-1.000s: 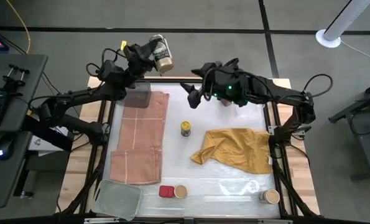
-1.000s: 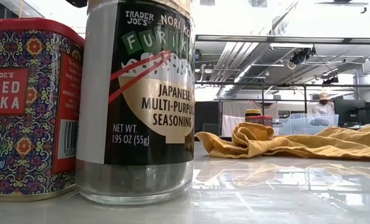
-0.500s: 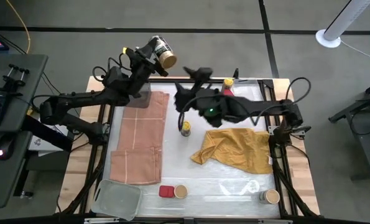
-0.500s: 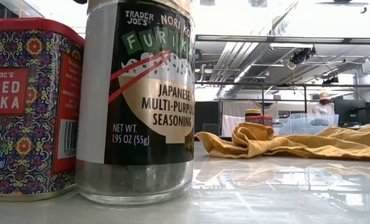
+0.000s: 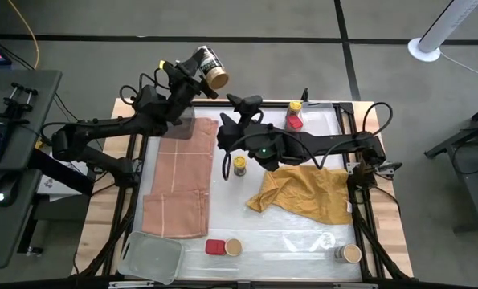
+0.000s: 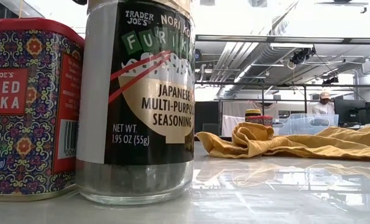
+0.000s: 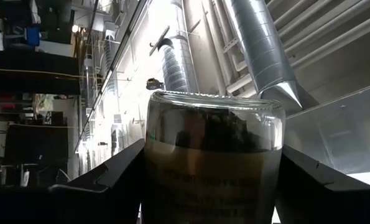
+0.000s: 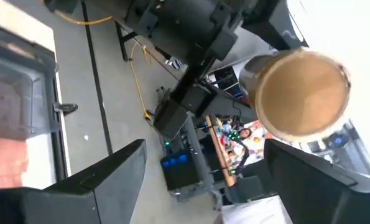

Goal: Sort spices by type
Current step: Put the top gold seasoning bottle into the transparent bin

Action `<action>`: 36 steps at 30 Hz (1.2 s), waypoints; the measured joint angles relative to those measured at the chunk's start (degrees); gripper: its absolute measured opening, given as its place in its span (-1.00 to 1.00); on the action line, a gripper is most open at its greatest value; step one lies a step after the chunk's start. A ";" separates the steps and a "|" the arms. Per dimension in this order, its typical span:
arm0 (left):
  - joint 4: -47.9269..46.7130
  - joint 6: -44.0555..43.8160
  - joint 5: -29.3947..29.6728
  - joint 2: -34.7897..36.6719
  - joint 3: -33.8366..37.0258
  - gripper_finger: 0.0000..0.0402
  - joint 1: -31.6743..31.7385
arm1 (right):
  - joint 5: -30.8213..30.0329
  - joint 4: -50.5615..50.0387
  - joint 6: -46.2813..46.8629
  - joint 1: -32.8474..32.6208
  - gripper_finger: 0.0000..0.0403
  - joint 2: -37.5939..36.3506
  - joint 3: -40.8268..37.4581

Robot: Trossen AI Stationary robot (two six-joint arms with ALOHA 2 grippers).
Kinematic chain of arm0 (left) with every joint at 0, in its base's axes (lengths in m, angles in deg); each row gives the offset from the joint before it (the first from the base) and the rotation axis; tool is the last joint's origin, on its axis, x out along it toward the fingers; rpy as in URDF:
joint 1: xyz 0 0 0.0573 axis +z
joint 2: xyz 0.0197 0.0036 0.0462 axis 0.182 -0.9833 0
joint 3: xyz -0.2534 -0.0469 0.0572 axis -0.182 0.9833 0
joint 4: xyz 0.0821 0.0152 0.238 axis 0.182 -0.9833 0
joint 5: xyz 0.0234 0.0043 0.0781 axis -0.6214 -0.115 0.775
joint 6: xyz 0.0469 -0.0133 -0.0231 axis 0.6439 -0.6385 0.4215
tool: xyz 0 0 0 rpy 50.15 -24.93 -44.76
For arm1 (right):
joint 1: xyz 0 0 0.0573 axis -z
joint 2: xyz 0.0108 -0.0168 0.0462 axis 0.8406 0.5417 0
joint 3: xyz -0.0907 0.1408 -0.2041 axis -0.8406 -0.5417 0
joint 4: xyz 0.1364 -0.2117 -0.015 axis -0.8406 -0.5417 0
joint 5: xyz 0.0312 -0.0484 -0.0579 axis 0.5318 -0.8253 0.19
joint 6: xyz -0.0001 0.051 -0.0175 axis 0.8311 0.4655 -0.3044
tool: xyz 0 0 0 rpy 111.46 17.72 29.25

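My left gripper (image 5: 192, 71) is raised above the table's far left edge, shut on a tan-topped jar (image 5: 209, 68). My right gripper (image 5: 234, 112) is open. It hangs in the air just right of that jar, whose tan top (image 8: 303, 93) shows at the upper right of its wrist view. A yellow-capped jar (image 5: 239, 165) stands on the table below the right arm. A second yellow-capped jar (image 5: 295, 106) and a red tin (image 5: 294, 121) sit at the far edge. At the near edge, a red tin (image 5: 215, 246) stands beside a tan-topped jar (image 5: 233, 247), and a further tan-topped jar (image 5: 350, 254) stands at the right. My left gripper pinches the tan-topped jar by its labelled glass body (image 7: 212, 168), one finger (image 7: 104, 180) on either side, lying across the jar. The jar is lifted clear of the table and tilted, its tan top (image 5: 216, 77) pointing toward the right arm.
A salmon cloth (image 5: 182, 177) lies on the table's left half and a crumpled mustard-yellow cloth (image 5: 303, 191) on its right. A clear grey tray (image 5: 152, 257) sits at the near left corner. In the low view the red tin (image 6: 29, 106) and jar (image 6: 141, 99) stand close to the camera.
My right gripper has swung from the far middle toward the table's left, up to the raised jar, staying open. My left gripper has turned the jar so its tan top faces the right arm.
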State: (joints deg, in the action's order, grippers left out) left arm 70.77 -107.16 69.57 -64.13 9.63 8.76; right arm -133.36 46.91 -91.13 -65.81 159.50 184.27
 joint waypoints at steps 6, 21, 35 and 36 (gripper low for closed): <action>-0.01 -0.02 -0.44 0.00 0.00 0.24 0.00 | -0.04 3.25 0.92 -0.08 0.65 0.00 0.00; 0.38 -0.09 -0.80 0.02 0.00 0.25 0.00 | -1.91 9.06 -6.34 -0.51 0.90 -0.13 0.02; 0.30 -0.13 -1.71 0.04 0.00 0.25 -0.62 | 0.98 16.08 -18.48 1.52 0.90 -0.11 0.02; 0.24 -0.12 -1.72 0.04 0.00 0.25 -0.75 | 1.57 17.69 -19.64 1.61 0.90 -0.11 0.02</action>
State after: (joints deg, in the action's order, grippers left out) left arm 71.01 -107.28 67.85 -64.09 9.63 8.01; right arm -131.80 64.60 -110.77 -64.21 159.39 184.29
